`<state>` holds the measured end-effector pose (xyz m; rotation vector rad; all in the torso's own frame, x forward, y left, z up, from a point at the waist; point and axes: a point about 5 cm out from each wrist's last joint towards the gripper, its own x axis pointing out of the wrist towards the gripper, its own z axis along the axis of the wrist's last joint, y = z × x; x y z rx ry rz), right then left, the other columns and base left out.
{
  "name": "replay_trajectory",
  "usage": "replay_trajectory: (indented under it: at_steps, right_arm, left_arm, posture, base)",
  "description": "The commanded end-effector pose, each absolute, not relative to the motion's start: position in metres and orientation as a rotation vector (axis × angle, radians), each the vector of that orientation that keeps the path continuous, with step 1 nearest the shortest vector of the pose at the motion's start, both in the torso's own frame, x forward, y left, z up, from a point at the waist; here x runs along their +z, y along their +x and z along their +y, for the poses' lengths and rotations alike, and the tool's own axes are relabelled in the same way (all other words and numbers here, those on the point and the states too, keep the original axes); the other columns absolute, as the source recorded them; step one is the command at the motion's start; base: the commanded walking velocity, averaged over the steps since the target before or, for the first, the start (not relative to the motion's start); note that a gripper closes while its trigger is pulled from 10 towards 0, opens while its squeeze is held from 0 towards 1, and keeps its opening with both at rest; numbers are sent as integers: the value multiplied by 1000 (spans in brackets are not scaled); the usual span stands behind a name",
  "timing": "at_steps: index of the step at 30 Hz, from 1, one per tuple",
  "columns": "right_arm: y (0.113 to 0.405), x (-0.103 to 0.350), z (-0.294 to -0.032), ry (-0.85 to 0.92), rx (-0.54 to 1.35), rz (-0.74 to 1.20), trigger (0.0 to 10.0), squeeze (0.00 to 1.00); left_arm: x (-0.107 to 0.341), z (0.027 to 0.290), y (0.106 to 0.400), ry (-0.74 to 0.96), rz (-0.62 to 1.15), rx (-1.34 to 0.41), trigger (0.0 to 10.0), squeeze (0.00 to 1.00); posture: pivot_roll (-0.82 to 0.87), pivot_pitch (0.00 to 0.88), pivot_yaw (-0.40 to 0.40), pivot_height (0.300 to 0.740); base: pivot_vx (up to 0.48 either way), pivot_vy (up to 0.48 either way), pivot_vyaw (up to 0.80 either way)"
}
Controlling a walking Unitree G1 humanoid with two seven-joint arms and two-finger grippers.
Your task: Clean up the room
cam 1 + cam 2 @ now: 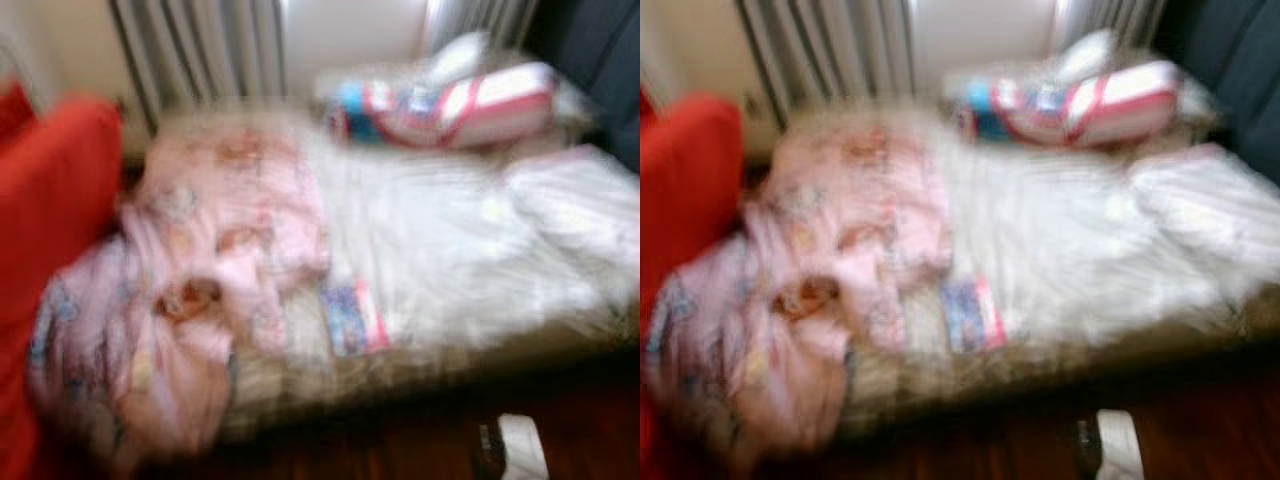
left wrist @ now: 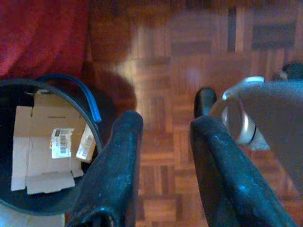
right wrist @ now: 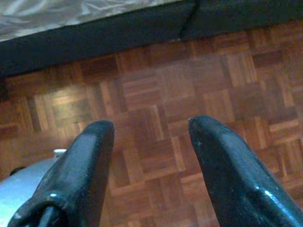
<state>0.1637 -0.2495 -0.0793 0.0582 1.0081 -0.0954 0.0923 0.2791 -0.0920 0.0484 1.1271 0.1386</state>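
The head views are blurred. A bed with a white sheet lies ahead, and a crumpled pink patterned blanket is heaped on its left half. A small colourful flat item rests near the bed's front edge. A striped red, white and blue pillow sits at the far end. My left gripper hangs open over the parquet floor, beside a black bin holding flattened cardboard. My right gripper is open above bare parquet, with nothing between its fingers.
A red cushion or chair stands at the left of the bed. A dark blue headboard is at the far right. Grey curtains hang behind the bed. The bed's dark base runs along the floor. A white object lies on the floor.
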Motion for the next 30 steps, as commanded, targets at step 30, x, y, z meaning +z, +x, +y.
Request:
replay_trajectory:
  at_steps: [30]
  right_arm:
    - [163, -82, -242, 82, -103, 1001, 10000, 0]
  left_arm:
    - [-91, 286, 86, 89, 1151, 135, 10000, 0]
  posture:
    - [-67, 0, -2, 740]
  base:
    - [0, 0, 0]
